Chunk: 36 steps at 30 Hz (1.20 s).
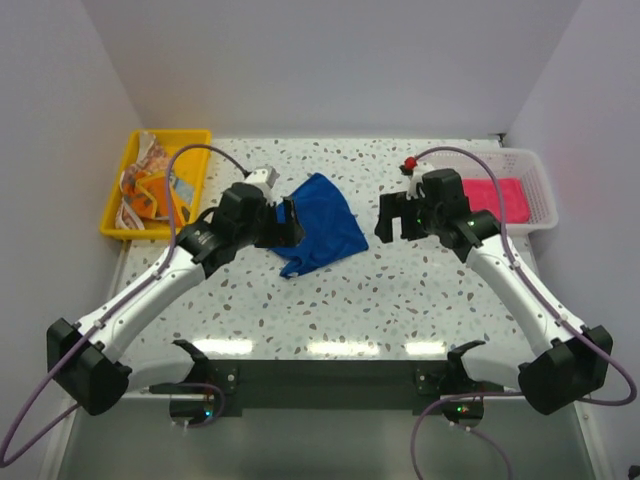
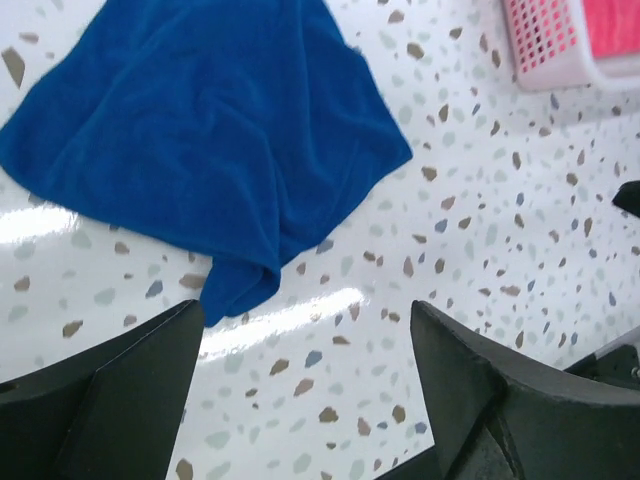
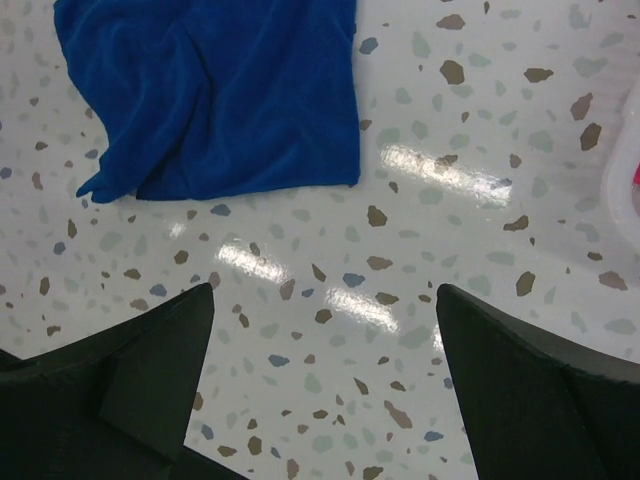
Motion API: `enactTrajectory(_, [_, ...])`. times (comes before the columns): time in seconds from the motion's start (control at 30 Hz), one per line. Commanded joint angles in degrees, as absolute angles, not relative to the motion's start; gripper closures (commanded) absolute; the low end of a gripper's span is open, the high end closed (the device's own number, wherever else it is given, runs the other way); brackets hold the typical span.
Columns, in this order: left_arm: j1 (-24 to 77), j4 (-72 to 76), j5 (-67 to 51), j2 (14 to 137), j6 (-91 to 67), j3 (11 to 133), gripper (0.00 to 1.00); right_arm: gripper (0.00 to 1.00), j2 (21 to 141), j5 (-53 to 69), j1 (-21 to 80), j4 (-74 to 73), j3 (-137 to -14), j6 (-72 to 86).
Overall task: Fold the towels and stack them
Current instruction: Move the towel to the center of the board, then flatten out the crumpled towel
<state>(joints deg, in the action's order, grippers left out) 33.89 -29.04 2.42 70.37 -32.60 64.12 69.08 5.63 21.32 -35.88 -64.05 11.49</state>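
Left hand [image 2: 305, 335] and right hand [image 3: 325, 320] both stand wide open and empty above the surface [image 1: 400, 290], the rumpled blue towel [image 1: 322, 225] lying between them, seemingly just clear of the left one.

My pincer [image 3: 325, 295] hangs spread wide, speckled table [image 3: 450, 180] showing between the fingers [image 3: 150, 370]. The blue towel [image 3: 215, 95] lies rumpled at eleven o'clock, folded over at its seven o'clock corner. A basket [image 3: 628, 150] rim peeks in at three.
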Motion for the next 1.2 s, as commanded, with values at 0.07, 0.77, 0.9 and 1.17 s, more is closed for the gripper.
enactTrajectory(0.07, [34.1, -27.2, 4.2, 64.0, -35.6, 54.7, 0.13, 0.07, 72.3, 7.2, 25.7, -35.7, -64.4, 9.5])
enactTrajectory(0.77, [16.3, -11.1, 13.3, 96.7, -37.4, 58.8, 0.47, 0.2, 85.1, 6.1, 36.5, -32.9, -66.2, 7.6])
enactTrajectory(0.9, [15.6, -9.8, 14.1, 100.3, -36.7, 60.5, 0.48, 0.2, 86.0, 6.1, 37.6, -32.7, -66.3, 6.9])
enactTrajectory(1.17, [15.6, -9.5, 14.7, 106.3, -34.6, 63.0, 0.51, 0.22, 87.6, 5.9, 40.0, -32.3, -66.4, 6.3])
